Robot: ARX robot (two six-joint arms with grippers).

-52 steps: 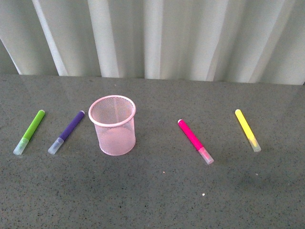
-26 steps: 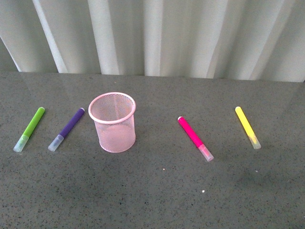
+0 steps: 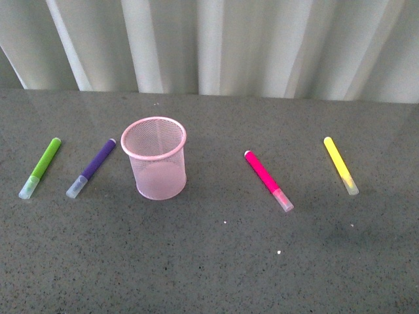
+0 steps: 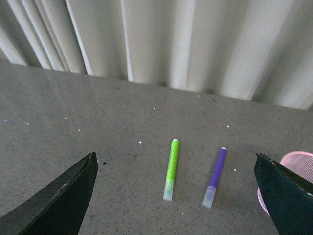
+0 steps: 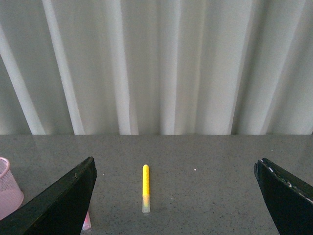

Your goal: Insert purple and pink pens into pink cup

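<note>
The pink cup [image 3: 154,158] stands upright and empty, left of the table's middle. The purple pen [image 3: 91,168] lies flat just left of it. The pink pen [image 3: 268,180] lies flat to its right. Neither gripper shows in the front view. In the left wrist view my left gripper [image 4: 174,159] is open and empty above the table, with the purple pen [image 4: 215,172] lying ahead between its jaws and the cup's rim [image 4: 298,159] at the edge. My right gripper [image 5: 175,161] is open and empty. The cup [image 5: 7,188] and the pink pen's cap [image 5: 86,223] show at the right wrist view's edge.
A lime green marker [image 3: 40,167] lies left of the purple pen and also shows in the left wrist view [image 4: 171,164]. A yellow marker [image 3: 340,165] lies at the far right, ahead of my right gripper [image 5: 145,188]. A white curtain [image 3: 209,46] hangs behind the grey table [image 3: 216,261].
The whole front view has shifted, so the cup and pens show a little higher in the picture. None of them has moved relative to the others.
</note>
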